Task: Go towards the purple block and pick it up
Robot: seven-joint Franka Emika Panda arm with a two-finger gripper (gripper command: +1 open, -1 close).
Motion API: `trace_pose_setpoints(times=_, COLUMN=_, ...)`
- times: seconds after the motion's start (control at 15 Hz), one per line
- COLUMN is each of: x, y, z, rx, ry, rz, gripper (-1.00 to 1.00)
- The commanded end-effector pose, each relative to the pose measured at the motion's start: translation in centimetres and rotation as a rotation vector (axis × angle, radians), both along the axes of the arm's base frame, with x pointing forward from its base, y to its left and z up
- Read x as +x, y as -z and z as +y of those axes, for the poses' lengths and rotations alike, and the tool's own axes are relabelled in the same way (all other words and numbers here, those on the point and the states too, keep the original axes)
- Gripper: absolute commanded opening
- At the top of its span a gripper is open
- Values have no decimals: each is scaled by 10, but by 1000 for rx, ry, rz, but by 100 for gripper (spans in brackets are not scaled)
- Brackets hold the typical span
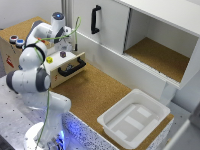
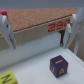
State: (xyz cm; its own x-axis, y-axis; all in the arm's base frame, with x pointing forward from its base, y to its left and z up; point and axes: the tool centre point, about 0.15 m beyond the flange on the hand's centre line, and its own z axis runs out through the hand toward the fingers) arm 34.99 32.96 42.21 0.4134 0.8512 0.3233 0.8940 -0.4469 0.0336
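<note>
The purple block [image 1: 63, 53] is a tiny dark cube resting on the white floor inside the open wooden drawer. In the wrist view the purple block [image 2: 58, 64] carries a yellow mark and lies on the white surface, below and slightly to one side of the gap between the fingers. My gripper [image 1: 64, 44] hovers just above it, apart from it. The gripper [image 2: 39, 46] is open, with one finger [image 2: 6, 30] at each side of the wrist picture and nothing between them.
A small yellow block [image 1: 49, 59] [image 2: 7, 78] lies close beside the purple one. The drawer has a black handle [image 1: 72, 67]. Round buttons [image 1: 16, 40] sit on a box at the exterior view's left. A white tray [image 1: 135, 117] and an open cabinet [image 1: 155, 50] stand at the right.
</note>
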Motion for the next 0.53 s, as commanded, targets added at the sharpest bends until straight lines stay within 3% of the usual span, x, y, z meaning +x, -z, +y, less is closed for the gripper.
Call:
trace_pose_setpoints(times=0.0, x=48, y=17, z=35, rx=-236, ry=-231, rz=109, gripper=100)
trace_pose_setpoints(times=0.27, x=46, y=49, z=31, rx=-303, ry=-353, rz=182, gripper=100)
trace_pose_setpoints(times=0.47, x=48, y=66, z=26, rx=-306, ry=-371, rz=182, gripper=100)
